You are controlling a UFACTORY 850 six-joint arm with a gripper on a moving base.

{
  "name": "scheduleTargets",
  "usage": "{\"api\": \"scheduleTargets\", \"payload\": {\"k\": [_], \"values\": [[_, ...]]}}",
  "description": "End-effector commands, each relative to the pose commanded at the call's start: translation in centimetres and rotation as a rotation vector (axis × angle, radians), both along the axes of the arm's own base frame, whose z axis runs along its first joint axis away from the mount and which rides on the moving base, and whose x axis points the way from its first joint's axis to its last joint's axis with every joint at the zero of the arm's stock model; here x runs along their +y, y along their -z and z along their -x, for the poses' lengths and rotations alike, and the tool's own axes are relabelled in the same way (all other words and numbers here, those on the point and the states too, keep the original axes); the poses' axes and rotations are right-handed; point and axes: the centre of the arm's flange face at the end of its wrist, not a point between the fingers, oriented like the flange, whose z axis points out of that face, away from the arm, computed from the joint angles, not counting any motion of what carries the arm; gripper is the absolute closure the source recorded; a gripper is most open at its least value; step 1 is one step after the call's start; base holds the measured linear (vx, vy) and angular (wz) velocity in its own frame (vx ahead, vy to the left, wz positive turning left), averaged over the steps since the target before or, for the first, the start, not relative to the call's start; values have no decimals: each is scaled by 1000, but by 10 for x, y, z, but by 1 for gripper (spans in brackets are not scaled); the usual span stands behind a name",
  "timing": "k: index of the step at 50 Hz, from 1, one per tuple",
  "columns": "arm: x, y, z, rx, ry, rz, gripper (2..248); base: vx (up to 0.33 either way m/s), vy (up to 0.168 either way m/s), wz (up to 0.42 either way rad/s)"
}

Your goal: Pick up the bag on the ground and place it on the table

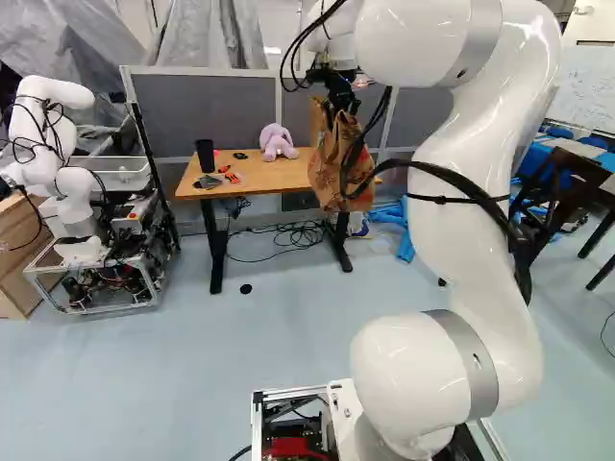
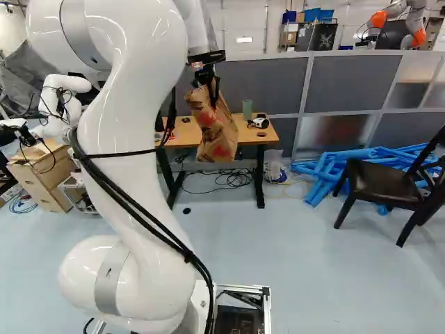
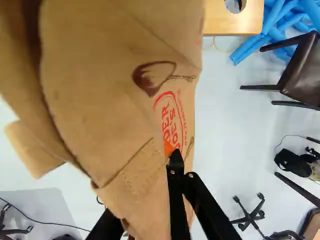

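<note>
1. Brown paper bag (image 2: 217, 132) hangs in the air on the near side of the table (image 1: 264, 179), its bottom lower than the tabletop.
2. Higher than the table, the gripper (image 2: 206, 85) grasps the bag's top.
3. On the table sit a plush toy (image 1: 279, 143) and a black cup (image 1: 205, 155).

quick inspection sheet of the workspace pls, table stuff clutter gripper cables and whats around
surface: wooden table, partly hidden by the bag
job's things: paper bag hanging, not set on the table
clutter: plush toy, black cup, green cup, small items on the table
gripper: gripper shut on the bag's top
cables: black tangle on the floor under the table
surroundings: blue tubes, dark chair, another robot
</note>
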Motion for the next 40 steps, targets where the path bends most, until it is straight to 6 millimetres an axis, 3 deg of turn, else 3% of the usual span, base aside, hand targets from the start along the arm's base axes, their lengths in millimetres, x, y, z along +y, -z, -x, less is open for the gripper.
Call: {"api": "scheduleTargets", "payload": {"k": [40], "values": [[0, 0, 0, 0, 0, 0, 229, 134, 70, -18]]}}
